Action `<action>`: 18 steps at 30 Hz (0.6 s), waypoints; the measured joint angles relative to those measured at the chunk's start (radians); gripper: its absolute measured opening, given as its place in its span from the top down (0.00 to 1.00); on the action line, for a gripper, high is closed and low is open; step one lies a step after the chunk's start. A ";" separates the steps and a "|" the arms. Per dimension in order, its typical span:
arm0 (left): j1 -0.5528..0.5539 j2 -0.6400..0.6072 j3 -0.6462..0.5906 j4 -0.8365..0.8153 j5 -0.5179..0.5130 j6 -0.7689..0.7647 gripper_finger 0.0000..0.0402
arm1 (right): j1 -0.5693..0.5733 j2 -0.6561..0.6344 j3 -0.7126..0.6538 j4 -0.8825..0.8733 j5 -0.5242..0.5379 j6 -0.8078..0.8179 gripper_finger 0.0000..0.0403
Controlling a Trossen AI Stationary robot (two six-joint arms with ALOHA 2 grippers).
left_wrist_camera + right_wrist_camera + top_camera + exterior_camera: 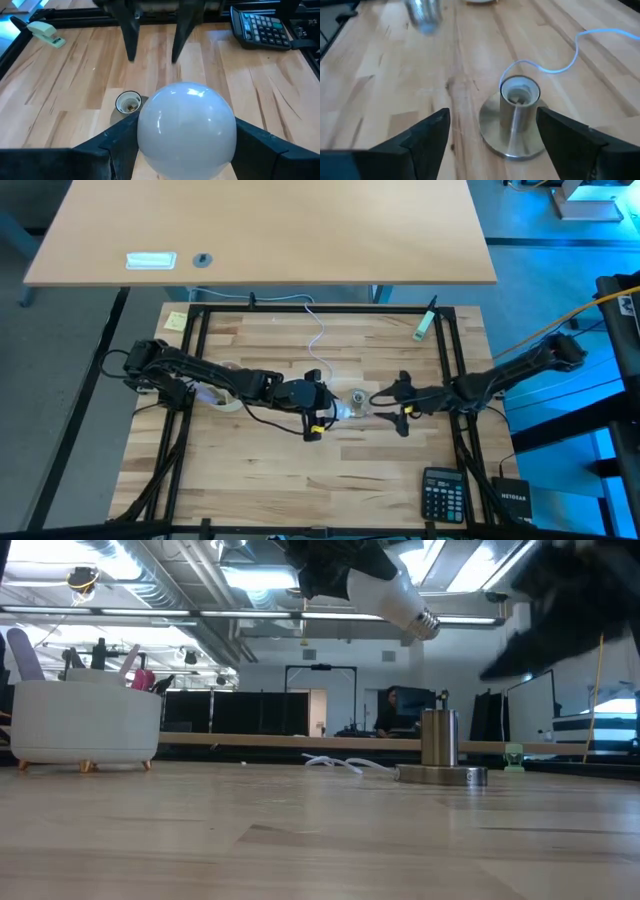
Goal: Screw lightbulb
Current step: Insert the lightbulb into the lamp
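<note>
The white frosted lightbulb (385, 592) is held in my left gripper (328, 408), high above the table's middle. Its grey screw base (425, 625) points down and toward the table's right. The silvery socket (520, 120), a short upright tube on a round disc with a thin white cord (318, 335), stands on the table just beyond the bulb (357, 397). My right gripper (493, 114) is open and low over the table, just to the right of the socket, with both fingers still short of it and touching nothing. My left gripper pinches the bulb's glass globe (150, 131) at its widest part between its two fingers (112, 145). The fingers come from the table's left, slanting down. The bulb is lifted clear of the table and tilted, its screw base lowest and away from the fingers.
A black calculator (443, 495) and a small black box (512, 500) lie at the near right corner. A pale green stapler (425, 325) lies at the far right. A white container (225, 398) sits under the left arm.
</note>
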State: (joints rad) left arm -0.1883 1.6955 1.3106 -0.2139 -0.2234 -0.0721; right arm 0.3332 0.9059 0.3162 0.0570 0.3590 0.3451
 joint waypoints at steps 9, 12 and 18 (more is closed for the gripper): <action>0.009 -0.026 0.051 -0.130 -0.002 -0.044 0.39 | -0.062 0.171 -0.285 0.535 0.072 -0.091 0.27; 0.008 -0.027 0.064 -0.126 -0.009 -0.041 0.39 | -0.095 0.253 -0.284 0.649 0.016 -0.126 0.27; 0.013 -0.027 0.066 -0.146 -0.011 -0.052 0.39 | -0.145 0.461 -0.269 0.865 -0.044 -0.171 0.27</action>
State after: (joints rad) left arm -0.1749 1.6688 1.3762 -0.3594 -0.2340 -0.1245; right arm 0.1885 1.3670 0.0475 0.9220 0.3146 0.1738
